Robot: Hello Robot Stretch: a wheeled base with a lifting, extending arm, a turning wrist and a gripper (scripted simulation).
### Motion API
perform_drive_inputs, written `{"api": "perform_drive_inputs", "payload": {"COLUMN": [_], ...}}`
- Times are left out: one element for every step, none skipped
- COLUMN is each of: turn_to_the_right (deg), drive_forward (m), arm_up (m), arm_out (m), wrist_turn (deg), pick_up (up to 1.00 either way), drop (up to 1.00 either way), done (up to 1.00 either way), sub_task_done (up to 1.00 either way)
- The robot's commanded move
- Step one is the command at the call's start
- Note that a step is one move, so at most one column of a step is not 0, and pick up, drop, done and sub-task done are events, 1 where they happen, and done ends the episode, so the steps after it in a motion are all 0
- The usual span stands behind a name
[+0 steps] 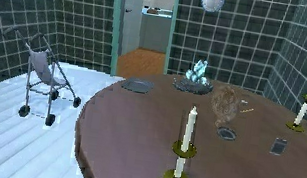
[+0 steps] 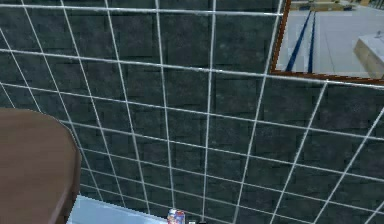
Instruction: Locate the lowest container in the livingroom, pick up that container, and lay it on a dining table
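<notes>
Dining table, round and of brown wood (image 1: pixel 134 140), takes up the forward view's lower right; the table's edge (image 2: pixel 35 165) shows at the arm side view's left. Near its middle stands a clear brownish glass vessel (image 1: pixel 228 106), among white candles in brass holders (image 1: pixel 184 147). A grey folding stroller (image 1: pixel 47 76) stands on the pale floor beside the table. The gripper's state cannot be told.

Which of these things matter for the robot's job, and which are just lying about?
For the job: round brown table, likely the dining table; glass mug and dark dish on it, possible containers, though neither is clearly the one meant.
Just lying about: candles in brass holders; wheeled folding stroller; round wall mirror; pale blue crystal ornament.
</notes>
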Motion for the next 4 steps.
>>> {"api": "perform_drive_inputs", "payload": {"turn_to_the_right": [0.0, 0.0, 0.0, 0.0], "drive_forward": [0.0, 0.0, 0.0, 0.0], "arm_up": [0.0, 0.0, 0.0, -0.3], "arm_out": [0.0, 0.0, 0.0, 0.0], "wrist_turn": [45.0, 45.0, 36.0, 0.0], "pick_up": [0.0, 0.0, 0.0, 0.0], "drop": [0.0, 0.0, 0.0, 0.0], "done": [0.0, 0.0, 0.0, 0.0], "sub_task_done": [0.0, 0.0, 0.0, 0.0]}}
